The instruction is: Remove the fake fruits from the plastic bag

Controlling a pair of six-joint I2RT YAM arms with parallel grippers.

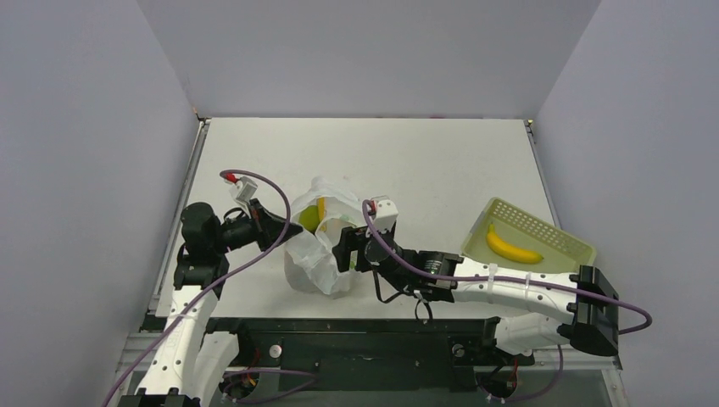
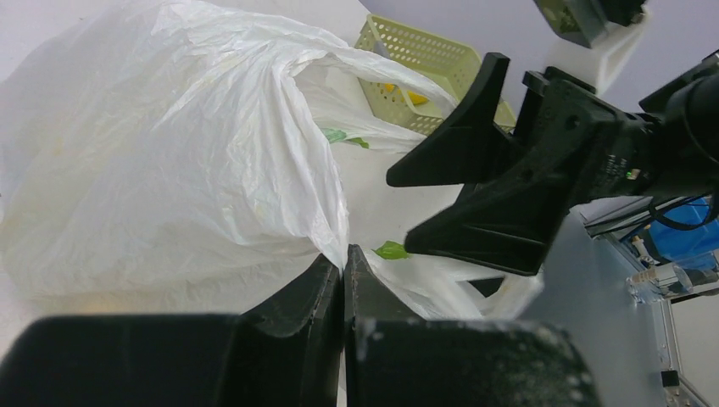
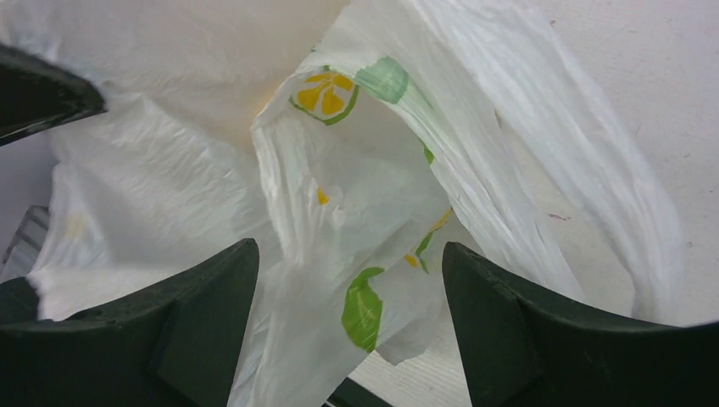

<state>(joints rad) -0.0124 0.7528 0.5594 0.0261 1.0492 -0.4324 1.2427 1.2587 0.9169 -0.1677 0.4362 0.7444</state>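
The plastic bag (image 1: pixel 307 264) lies crumpled on the white worktop (image 1: pixel 441 170), left of its middle and near the front edge, between the two arms. Its mouth is turned up and away from the arm bases. It is thin translucent white film, heavily creased, and fills most of both wrist views (image 2: pixel 169 153) (image 3: pixel 509 153).

The pale yellow-green perforated basket (image 1: pixel 527 224) sits tilted at the right side of the worktop, well apart from the bag, beside the right arm's forearm.

The left end effector (image 1: pixel 291 225) reaches in from the left and meets the bag's upper left rim. In its own wrist view its two fingers are pressed together (image 2: pixel 343 259), and a fold of the bag film runs down into the closed tips, so it is pinching the bag.

The right end effector (image 1: pixel 343 251) is at the bag's right side, at the mouth. Its jaws stand wide apart (image 3: pixel 348 254), with loose bag film bunched between them but not clamped. The left wrist view shows the same spread black fingers (image 2: pixel 475 136) just beyond the bag.

A yellow banana (image 1: pixel 513 248) lies inside the basket, along its floor.

A yellow patch (image 1: pixel 311 215) shows in the bag's mouth; which fruit it is cannot be told.

A printed lemon-slice logo (image 3: pixel 326 93) and green leaf marks (image 3: pixel 363 309) dot the film.
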